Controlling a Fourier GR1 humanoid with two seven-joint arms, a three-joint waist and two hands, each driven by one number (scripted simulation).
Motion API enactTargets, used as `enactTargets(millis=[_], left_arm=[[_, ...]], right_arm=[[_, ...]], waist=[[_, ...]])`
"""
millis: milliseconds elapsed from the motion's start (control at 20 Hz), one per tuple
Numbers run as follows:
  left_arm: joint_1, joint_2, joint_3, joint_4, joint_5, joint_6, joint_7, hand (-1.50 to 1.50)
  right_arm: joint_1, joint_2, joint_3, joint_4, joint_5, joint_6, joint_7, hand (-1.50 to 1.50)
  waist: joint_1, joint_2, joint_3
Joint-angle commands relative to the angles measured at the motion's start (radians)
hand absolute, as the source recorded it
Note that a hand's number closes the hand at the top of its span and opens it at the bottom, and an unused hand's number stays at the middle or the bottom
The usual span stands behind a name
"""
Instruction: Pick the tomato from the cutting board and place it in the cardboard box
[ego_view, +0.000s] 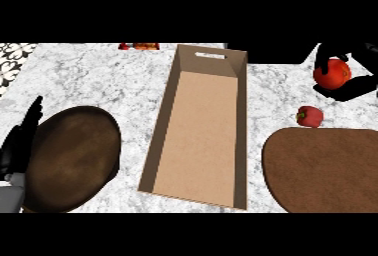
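A red tomato hangs above the counter at the far right, and my right hand is shut round it, hiding part of it. Below it the brown cutting board lies at the lower right with nothing on it. The long open cardboard box stands in the middle, well left of the tomato, and its inside is bare. At the left edge my left hand rests open, fingers pointing up.
A smaller red fruit with a green stem lies on the counter just off the cutting board's far edge. A dark brown round pan sits at the lower left beside my left hand. Small red and orange items show at the back.
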Motion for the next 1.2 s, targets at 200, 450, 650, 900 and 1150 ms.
enactTargets(millis=[200,450,650,900,1150], left_arm=[[0.015,-0.02,0.001,-0.056,-0.019,0.013,0.045,0.0],[0.03,-0.018,0.022,-0.045,-0.016,0.002,0.023,0.0],[-0.006,-0.052,0.004,-0.021,-0.051,0.033,0.027,0.0],[0.001,-0.023,0.036,0.0,-0.019,-0.025,-0.016,0.0],[0.018,-0.025,0.039,-0.052,-0.022,-0.04,0.02,0.0]], right_arm=[[-0.1,0.136,0.04,-0.134,-0.101,0.236,0.169,1.5],[-0.139,0.251,0.021,-0.231,-0.179,0.308,0.4,1.5],[-0.171,0.366,0.05,-0.259,-0.194,0.326,0.556,1.5],[-0.254,0.504,0.08,-0.15,-0.167,0.277,0.688,1.5],[-0.273,0.598,0.136,-0.083,-0.127,0.185,0.718,1.5]], waist=[[-0.016,-0.007,-0.001],[-0.019,-0.008,0.0],[-0.019,-0.006,0.0],[-0.008,-0.002,-0.001],[-0.007,-0.002,0.0]])
